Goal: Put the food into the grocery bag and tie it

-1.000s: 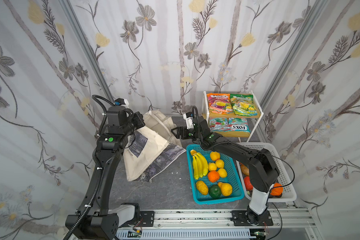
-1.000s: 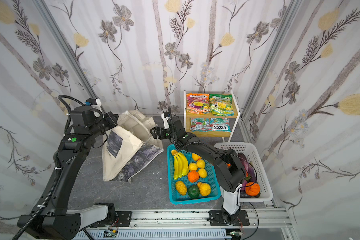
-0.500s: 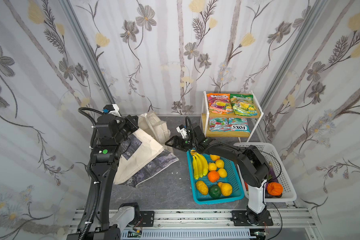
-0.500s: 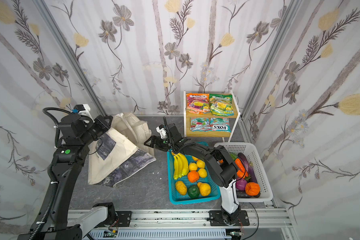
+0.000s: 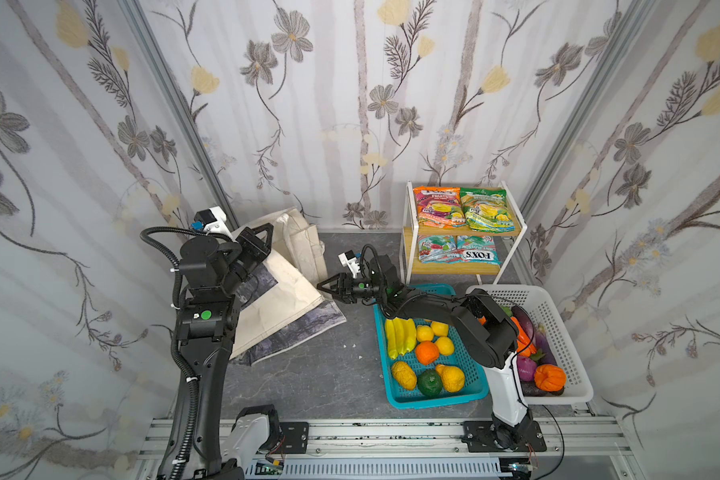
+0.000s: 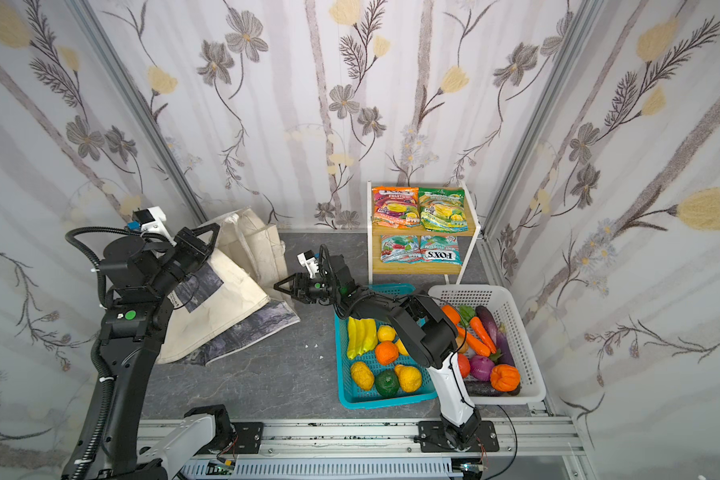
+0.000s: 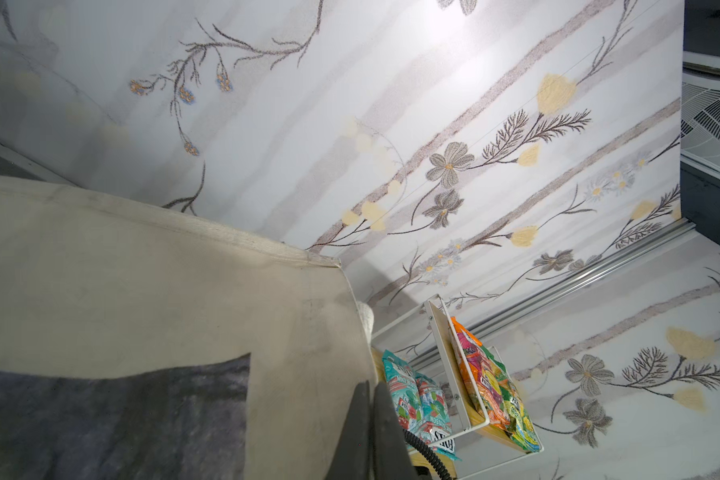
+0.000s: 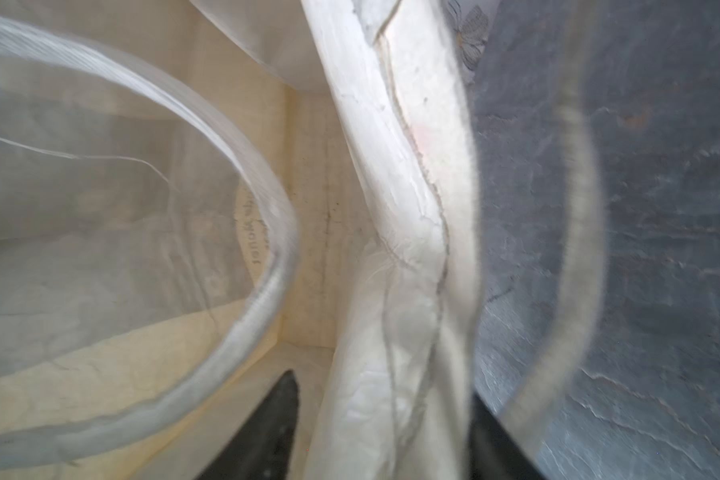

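Cream tote (image 5: 287,291), grey print panel, slumped, L jaws pinching rim, R jaws closing on fold

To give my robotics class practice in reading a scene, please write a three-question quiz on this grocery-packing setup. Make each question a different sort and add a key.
1. True or false: the banana bunch lies in the teal basket.
2. Name the gripper whose wrist camera looks into the grocery bag through its open mouth.
3. Where are the snack packets? A shelf rack; B teal basket; C grocery bag.
Key: 1 true; 2 right gripper; 3 A.
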Controlling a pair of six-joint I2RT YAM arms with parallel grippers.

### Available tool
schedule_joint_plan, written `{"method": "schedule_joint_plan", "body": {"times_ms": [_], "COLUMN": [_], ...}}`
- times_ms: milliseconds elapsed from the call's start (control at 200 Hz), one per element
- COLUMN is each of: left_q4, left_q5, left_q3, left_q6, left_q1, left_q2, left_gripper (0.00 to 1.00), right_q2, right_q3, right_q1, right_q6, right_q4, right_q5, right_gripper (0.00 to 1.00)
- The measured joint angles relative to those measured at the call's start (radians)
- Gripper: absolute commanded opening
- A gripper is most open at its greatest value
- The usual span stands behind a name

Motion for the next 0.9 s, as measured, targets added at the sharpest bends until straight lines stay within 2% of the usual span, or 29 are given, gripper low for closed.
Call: {"method": "schedule_joint_plan", "body": {"times_ms": [10, 100, 210, 605, 844, 899], "left_q4": [0.001, 0.006, 0.012, 0.027, 0.029, 0.026], "left_q5": [0.001, 0.006, 0.007, -0.027, -0.1, -0.114], "left_q3": [-0.002, -0.025, -0.039, -0.198, -0.291, -0.336], "left_q6": [-0.002, -0.014, -0.016, 0.018, 0.074, 0.083], "left_q1": [0.0, 0.01, 0.021, 0.028, 0.027, 0.018], "left_q2": [0.0, 0.0, -0.003, 0.005, 0.0, 0.0], "left_gripper": [0.0, 0.0, 0.0, 0.0, 0.0, 0.1], "right_q2": [-0.002, -0.044, -0.104, -0.375, -0.441, -0.447], "right_q3": [-0.002, -0.032, -0.069, -0.05, 0.031, 0.039], "right_q1": [0.0, -0.005, -0.014, -0.04, -0.037, -0.035], "right_q6": [0.002, 0.007, -0.059, -0.425, -0.569, -0.599], "right_q4": [0.004, 0.018, -0.024, -0.515, -0.729, -0.763], "right_q5": [0.0, 0.01, 0.038, 0.339, 0.498, 0.525], "right_gripper": [0.0, 0.0, 0.0, 0.0, 0.0, 0.0]}}
